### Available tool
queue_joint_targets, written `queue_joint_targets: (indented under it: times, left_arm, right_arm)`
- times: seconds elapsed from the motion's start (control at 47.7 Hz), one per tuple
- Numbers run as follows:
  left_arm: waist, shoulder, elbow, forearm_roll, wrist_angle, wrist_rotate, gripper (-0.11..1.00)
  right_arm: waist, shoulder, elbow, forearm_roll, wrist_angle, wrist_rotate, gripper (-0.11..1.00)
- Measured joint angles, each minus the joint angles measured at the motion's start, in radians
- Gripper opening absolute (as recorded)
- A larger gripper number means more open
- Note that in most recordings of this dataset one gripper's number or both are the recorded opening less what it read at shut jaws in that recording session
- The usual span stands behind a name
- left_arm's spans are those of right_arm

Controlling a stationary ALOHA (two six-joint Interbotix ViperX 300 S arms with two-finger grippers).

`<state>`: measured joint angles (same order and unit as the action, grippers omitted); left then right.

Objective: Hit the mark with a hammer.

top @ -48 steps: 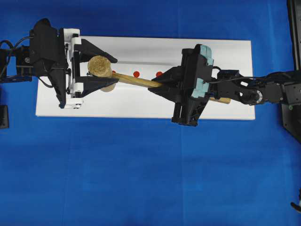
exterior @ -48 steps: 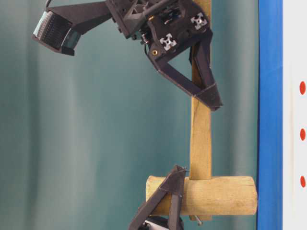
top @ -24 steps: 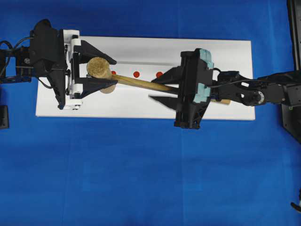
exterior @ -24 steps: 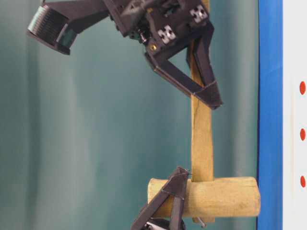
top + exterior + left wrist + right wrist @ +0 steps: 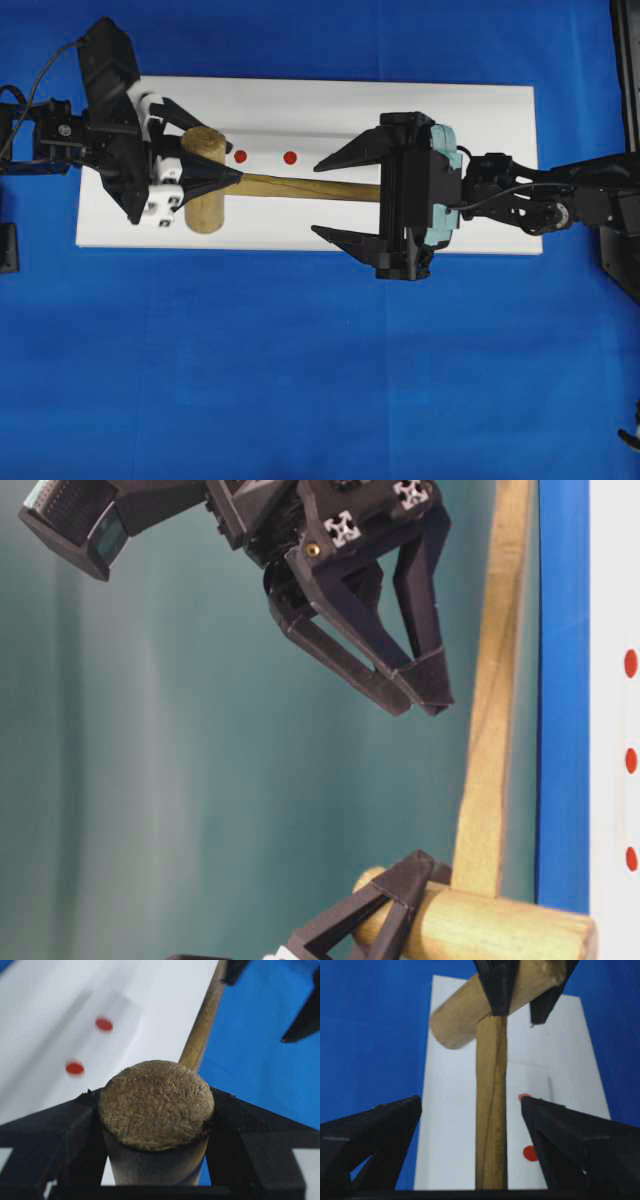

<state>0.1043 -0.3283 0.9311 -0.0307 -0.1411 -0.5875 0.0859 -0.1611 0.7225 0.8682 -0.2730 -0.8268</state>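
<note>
My right hand (image 5: 335,196) hides the hammer (image 5: 205,180) handle's far end, and one red mark (image 5: 104,1024) looks blurred.

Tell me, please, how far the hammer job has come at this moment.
Done: the left gripper grips the hammer by its head. In hand: the right gripper stands open above the handle, gripping nothing. Left: striking a red mark on the white board; no frame shows the head on one.

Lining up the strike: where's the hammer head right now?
Overhead, the hammer head sits at the white board's left end, clamped in the left gripper, beside the red dots.
</note>
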Motion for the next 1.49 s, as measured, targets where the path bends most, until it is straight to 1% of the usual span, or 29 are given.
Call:
queue_joint_targets:
  times: [0.126,0.231,0.315,0.378,0.462,0.608,0.797,0.881,0.923,1.007,1.112,1.154,1.196,1.217,1.385,1.49]
  left_arm:
    - [0.0,-0.012,0.0,0.0,0.018,-0.196,0.45]
    - [-0.006,-0.018,0.0,0.002,0.02,-0.316,0.45]
    - [-0.015,-0.02,0.0,0.0,0.02,-0.376,0.45]
    - [-0.028,-0.02,0.0,0.002,0.023,-0.405,0.45]
    - [-0.044,-0.02,0.0,0.002,0.025,-0.431,0.45]
    - [-0.055,-0.02,0.0,0.003,0.025,-0.443,0.45]
    - [-0.063,-0.02,-0.002,0.002,0.025,-0.442,0.45]
    - [-0.063,-0.02,-0.002,0.002,0.025,-0.443,0.45]
    - [-0.064,-0.018,0.0,0.002,0.025,-0.443,0.45]
    - [-0.063,-0.02,-0.002,0.003,0.025,-0.443,0.45]
    - [-0.063,-0.02,-0.003,0.002,0.025,-0.442,0.45]
    - [-0.064,-0.02,-0.003,0.003,0.026,-0.44,0.45]
    - [-0.063,-0.02,-0.005,0.002,0.029,-0.437,0.45]
    - [-0.063,-0.02,-0.005,0.003,0.034,-0.436,0.45]
    - [-0.063,-0.02,-0.009,0.006,0.035,-0.411,0.45]
    - [-0.064,-0.012,-0.014,0.006,0.037,-0.377,0.45]
  right_arm:
    - [0.002,0.0,0.0,-0.031,-0.006,-0.035,0.9]
    - [0.0,0.003,0.0,-0.04,-0.018,-0.075,0.9]
    - [0.002,0.021,0.0,-0.04,-0.026,-0.114,0.9]
    - [0.002,0.035,0.0,-0.041,-0.026,-0.135,0.9]
    - [0.0,0.048,-0.005,-0.041,-0.028,-0.146,0.9]
    - [0.0,0.075,-0.015,-0.041,-0.029,-0.149,0.9]
    - [-0.023,0.137,-0.02,-0.041,-0.029,-0.152,0.89]
    - [-0.025,0.143,-0.025,-0.046,-0.031,-0.152,0.86]
    - [-0.023,0.143,-0.028,-0.051,-0.034,-0.153,0.8]
    - [-0.021,0.143,-0.028,-0.061,-0.04,-0.153,0.57]
    - [-0.021,0.143,-0.029,-0.071,-0.043,-0.153,0.25]
    - [-0.02,0.143,-0.029,-0.072,-0.043,-0.153,0.16]
    - [-0.02,0.143,-0.029,-0.072,-0.041,-0.153,0.09]
    - [-0.02,0.143,-0.029,-0.072,-0.04,-0.155,0.07]
    - [-0.021,0.143,-0.029,-0.074,-0.031,-0.155,0.08]
    - [-0.021,0.143,-0.028,-0.074,-0.028,-0.153,0.08]
